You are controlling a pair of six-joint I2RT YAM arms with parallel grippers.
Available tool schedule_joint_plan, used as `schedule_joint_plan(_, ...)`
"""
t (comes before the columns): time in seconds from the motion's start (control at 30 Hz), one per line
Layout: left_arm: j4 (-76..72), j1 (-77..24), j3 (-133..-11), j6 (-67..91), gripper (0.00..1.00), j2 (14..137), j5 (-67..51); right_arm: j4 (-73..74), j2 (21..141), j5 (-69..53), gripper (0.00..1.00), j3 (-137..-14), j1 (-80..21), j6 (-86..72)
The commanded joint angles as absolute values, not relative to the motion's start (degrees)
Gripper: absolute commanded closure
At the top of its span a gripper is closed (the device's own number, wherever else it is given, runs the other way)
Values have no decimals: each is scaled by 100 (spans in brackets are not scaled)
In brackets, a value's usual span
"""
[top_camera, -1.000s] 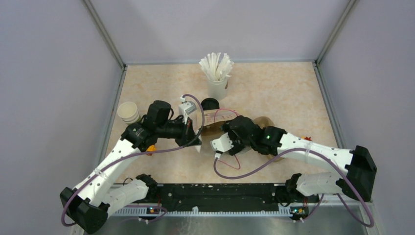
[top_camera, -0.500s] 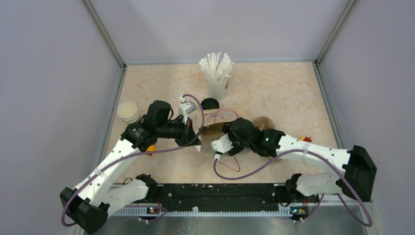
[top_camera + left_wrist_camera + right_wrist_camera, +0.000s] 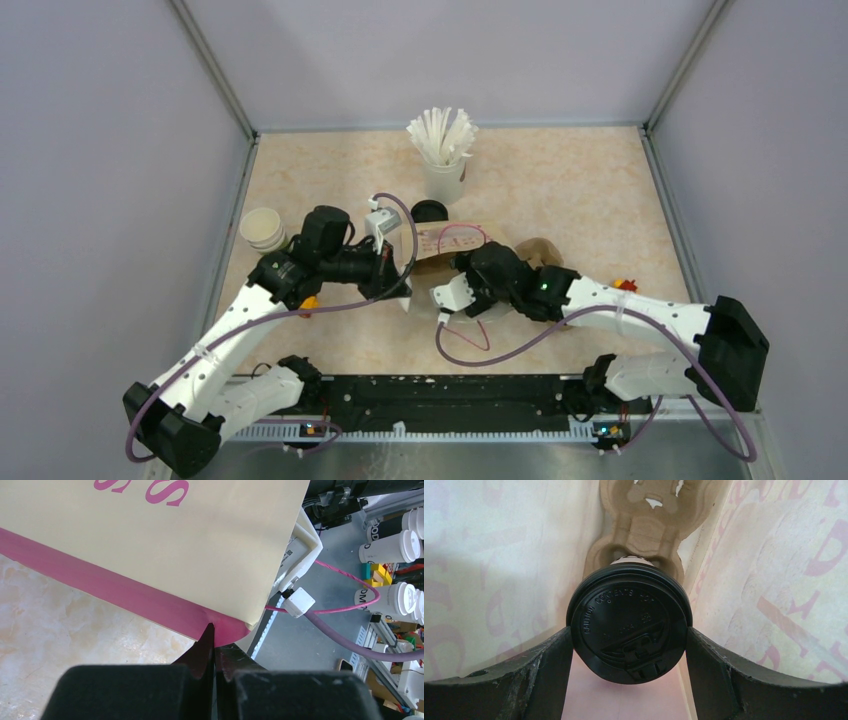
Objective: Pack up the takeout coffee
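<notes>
In the right wrist view my right gripper is shut on the takeout coffee. A finger presses each side of its black lid, inside the cream paper bag with pink print. A brown cardboard carrier lies deeper in the bag, beyond the cup. My left gripper is shut on the pink rim of the bag. In the top view the bag sits mid-table between both wrists, and the held cup is hidden. A stack of black lids stands behind the bag.
A white cup of straws stands at the back centre. A stack of lidless paper cups is at the left edge. A brown cardboard piece lies to the right of the bag, under my right arm.
My right wrist has barely moved. The left arm and the bag have stayed put.
</notes>
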State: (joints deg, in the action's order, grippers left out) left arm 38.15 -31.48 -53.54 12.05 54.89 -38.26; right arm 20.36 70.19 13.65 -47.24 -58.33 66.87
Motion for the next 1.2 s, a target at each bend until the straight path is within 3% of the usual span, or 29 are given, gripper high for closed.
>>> schedule_joint_plan(0.0, 3709, -3153, -5326, 1229, 100, 5423, -4028, 1863, 7151, 1482, 36, -4660, -5668, 6680)
schedule_joint_plan(1.0, 3715, -3154, -5321, 1300, 100, 5454, -4060, 1587, 7381, 1414, 34, -4473, -5470, 6625)
schedule_joint_plan(1.17, 3719, -3154, -5379, 1318, 100, 5518, -4014, 1641, 7295, 1409, 29, -4577, -5468, 6595)
